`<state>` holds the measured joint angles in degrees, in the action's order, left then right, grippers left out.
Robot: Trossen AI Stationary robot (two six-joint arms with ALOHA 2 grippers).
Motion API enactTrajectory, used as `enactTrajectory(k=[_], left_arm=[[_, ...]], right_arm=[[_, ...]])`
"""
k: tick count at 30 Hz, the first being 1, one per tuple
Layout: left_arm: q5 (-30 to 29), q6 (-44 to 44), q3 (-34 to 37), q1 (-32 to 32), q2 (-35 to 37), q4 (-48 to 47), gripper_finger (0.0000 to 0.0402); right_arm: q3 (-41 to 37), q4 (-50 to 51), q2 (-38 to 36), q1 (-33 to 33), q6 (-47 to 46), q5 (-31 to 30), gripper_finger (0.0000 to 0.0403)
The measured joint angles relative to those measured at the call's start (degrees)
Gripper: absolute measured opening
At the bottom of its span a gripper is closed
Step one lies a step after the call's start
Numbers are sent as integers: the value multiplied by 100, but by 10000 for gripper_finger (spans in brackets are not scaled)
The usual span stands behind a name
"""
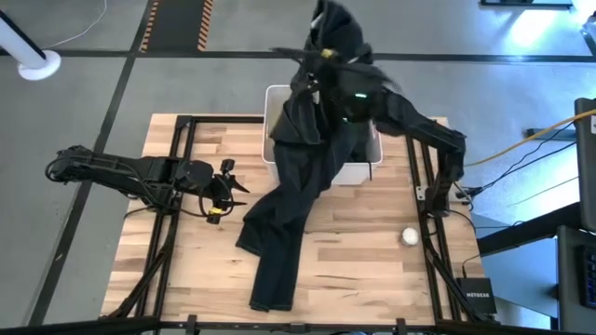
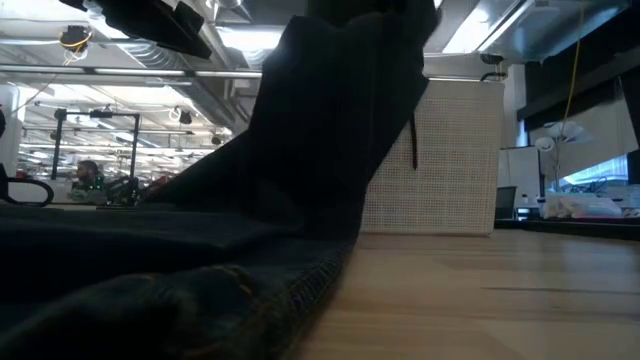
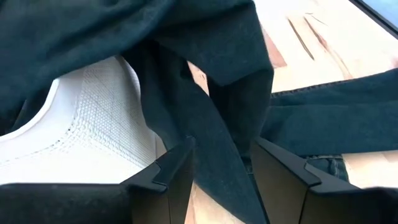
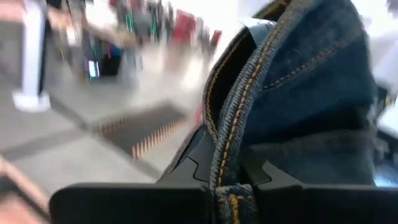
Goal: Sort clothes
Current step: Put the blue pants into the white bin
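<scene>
Right gripper clamps the jeans by a seam, lifted above the white bin; legs trail onto the table. Left gripper open, empty, beside jeans.

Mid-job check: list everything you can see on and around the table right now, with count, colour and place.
jeans: one, dark denim, upper end lifted over the bin, legs trailing across the table toward its near edge
bin: one, white, far middle of the table, partly draped by the jeans
ball: one, white, near the table's right side
table: one, light wood
left gripper: open, empty, left of the jeans
right gripper: shut on the jeans' stitched edge, raised above the bin
</scene>
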<state>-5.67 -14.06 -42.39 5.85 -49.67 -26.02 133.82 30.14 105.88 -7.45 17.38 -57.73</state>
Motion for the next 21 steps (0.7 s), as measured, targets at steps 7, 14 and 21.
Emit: enactTrajectory(k=[7, 14, 21], left_arm=[[-2, -15, 0, 0, -4, 3, 153], [-2, 4, 0, 0, -29, 234, 153], [-2, -112, 0, 0, -101, 139, 153]], right_arm=[[-1277, 2181, 80, -774, -2865, 699, 26], [-2766, 1578, 109, -1141, -4280, 2057, 78], [-2694, 1815, 102, -1173, -4121, 2087, 149]])
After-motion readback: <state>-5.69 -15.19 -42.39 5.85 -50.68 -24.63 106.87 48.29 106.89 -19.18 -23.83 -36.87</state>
